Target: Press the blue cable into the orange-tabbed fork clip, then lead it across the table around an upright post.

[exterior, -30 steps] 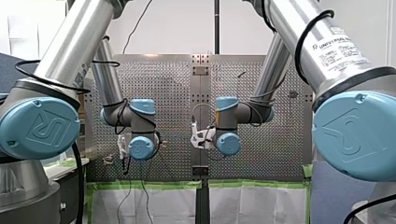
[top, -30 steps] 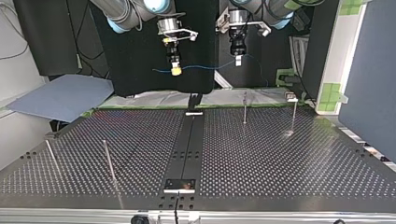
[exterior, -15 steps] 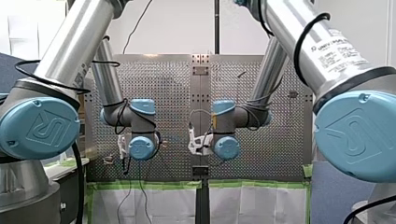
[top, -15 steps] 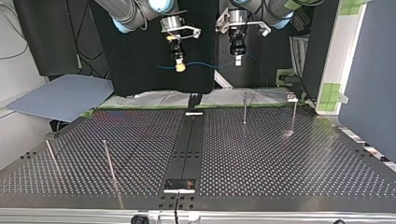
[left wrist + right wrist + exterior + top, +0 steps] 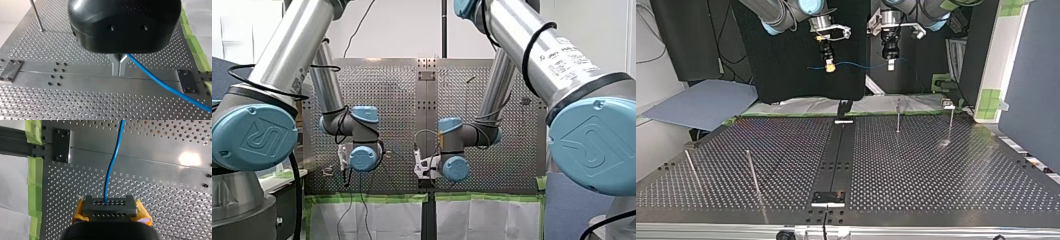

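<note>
Blue cable (image 5: 861, 64) was held in mid-air, stretched between the left gripper (image 5: 890, 65) and right gripper (image 5: 829, 67), both clamped on it, high over the table (image 5: 936, 175) near its taped edge. Posts (image 5: 898, 116) stood well apart below.

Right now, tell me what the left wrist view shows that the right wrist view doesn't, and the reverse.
Only the left wrist view: an upright post standing on the table beyond my left gripper, whose metal fingers are closed on the blue cable.
Only the right wrist view: my right gripper with its yellow pads, the cable running straight ahead from between them, and a glare spot.
Both: the blue cable, the perforated table, its plain centre strip, a dark bolted plate and green tape.
</note>
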